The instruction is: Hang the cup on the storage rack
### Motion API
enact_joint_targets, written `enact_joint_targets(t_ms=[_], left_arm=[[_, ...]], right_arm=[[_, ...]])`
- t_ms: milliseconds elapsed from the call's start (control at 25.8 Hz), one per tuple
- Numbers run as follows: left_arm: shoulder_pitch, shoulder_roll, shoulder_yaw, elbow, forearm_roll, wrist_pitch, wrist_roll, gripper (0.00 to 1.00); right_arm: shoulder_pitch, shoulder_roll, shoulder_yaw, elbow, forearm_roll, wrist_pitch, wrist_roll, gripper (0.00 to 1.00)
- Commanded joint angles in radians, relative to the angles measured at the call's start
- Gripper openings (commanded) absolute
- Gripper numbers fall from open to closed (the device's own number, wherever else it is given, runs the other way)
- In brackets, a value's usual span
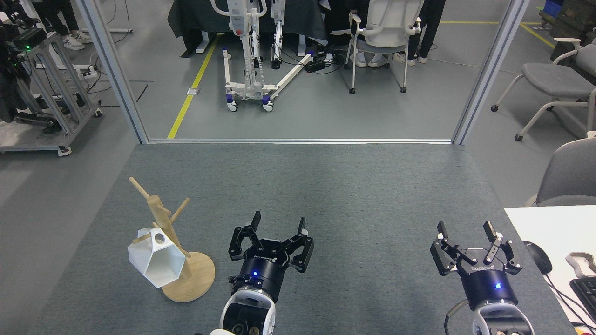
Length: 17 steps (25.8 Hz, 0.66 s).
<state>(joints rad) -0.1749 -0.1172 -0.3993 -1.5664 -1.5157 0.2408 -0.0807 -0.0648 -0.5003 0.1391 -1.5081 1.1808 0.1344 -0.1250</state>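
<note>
The white faceted cup [157, 260] hangs tilted on a low peg of the wooden storage rack [163, 223], its hexagonal mouth facing down toward me. The rack's round base [195, 281] rests on the grey mat at the left. My left gripper [278, 223] is open and empty, a short way to the right of the rack and clear of the cup. Far to the right, my right gripper [464, 228] is also open with nothing between its fingers.
The grey mat [326, 195] ends at a metal frame rail [298, 140] at the back. A white desk corner [540, 223] with a mouse [539, 256] and keyboard [584, 288] lies at the right. Chairs and a wheeled lift stand beyond.
</note>
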Motion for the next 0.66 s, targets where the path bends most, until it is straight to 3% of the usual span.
enact_joint_targets(t_ms=[0,620], left_arm=[[0.002,0.005,0.008,0.009,0.003,0.041,0.002,0.99],[-0.02,0.04,0.01,0.029,0.009,0.055,0.038,0.99]], right_arm=[[0.003,0.002,0.0,0.0,-0.013,0.004,0.002,1.0],[-0.003,0.013,-0.001,0.006,-0.032,0.01,-0.002,1.0]])
